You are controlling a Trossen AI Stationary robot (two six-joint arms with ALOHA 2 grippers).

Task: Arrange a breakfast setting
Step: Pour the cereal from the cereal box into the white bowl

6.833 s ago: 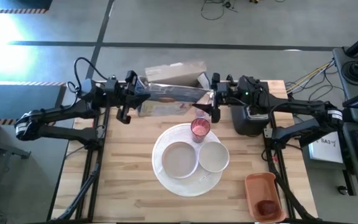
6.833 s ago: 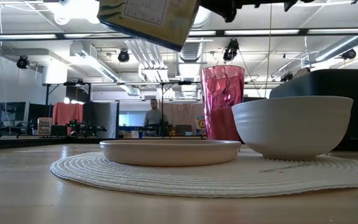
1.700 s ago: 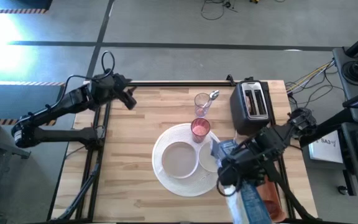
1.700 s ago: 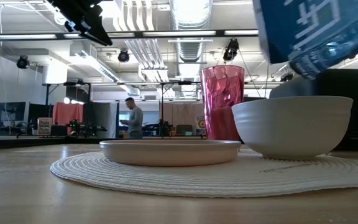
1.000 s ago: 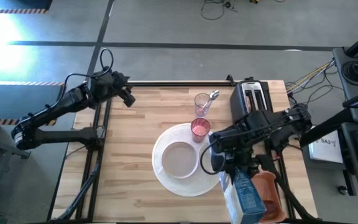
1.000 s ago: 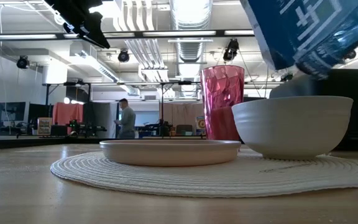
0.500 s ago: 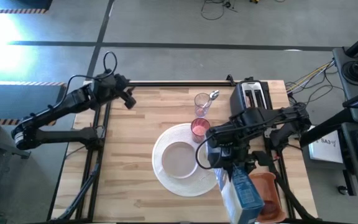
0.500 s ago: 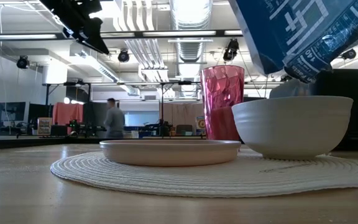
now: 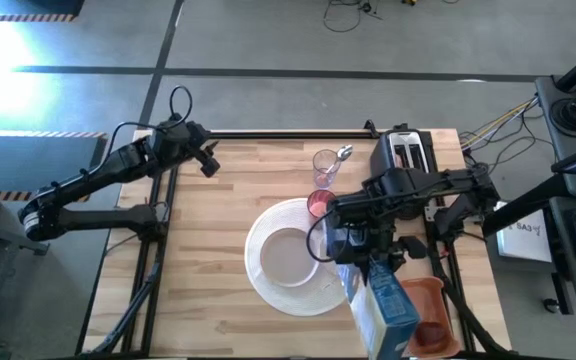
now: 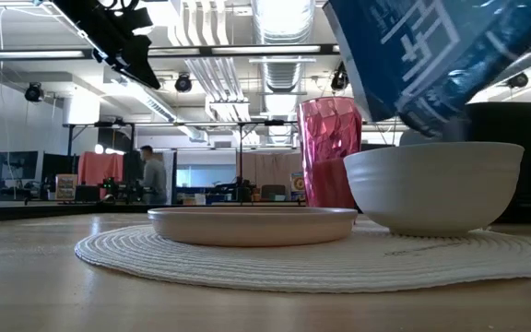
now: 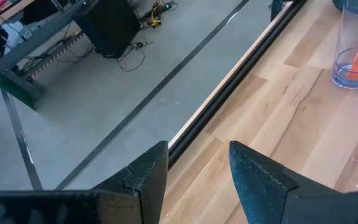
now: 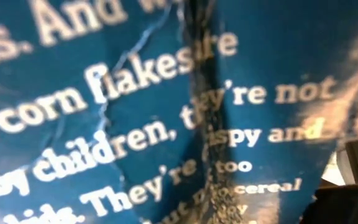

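My right gripper (image 9: 360, 250) is shut on a blue cereal box (image 9: 386, 305) and holds it tilted above the small white bowl (image 10: 431, 184). The box's low end (image 10: 422, 115) hangs just over the bowl's rim. No cereal shows. The bowl and a shallow white plate (image 9: 288, 257) rest on a round white woven mat (image 9: 268, 290). A pink cup (image 9: 318, 203) stands at the mat's far edge. A dark red fruit (image 9: 428, 335) lies in the orange tray (image 9: 423, 292). My left gripper (image 9: 205, 160) hovers open over the table's far left corner. My right gripper holds the cereal box in the half nearer the bowl, coming at it from above. Its own body hides the fingers in the high view, and the wrist view shows only the printed face (image 12: 166, 112) close up. The box is lifted clear and slants down toward the bowl.
A black toaster (image 9: 403, 160) stands at the far right. A clear glass (image 9: 325, 163) with a spoon in it stands beyond the pink cup. A person walks in the room behind the table (image 10: 150, 175). Bare wood lies left of the mat.
My right gripper has carried the cereal box toward the table's near side, over the bowl, and turned it. The box's low end has come down closer to the bowl's rim.
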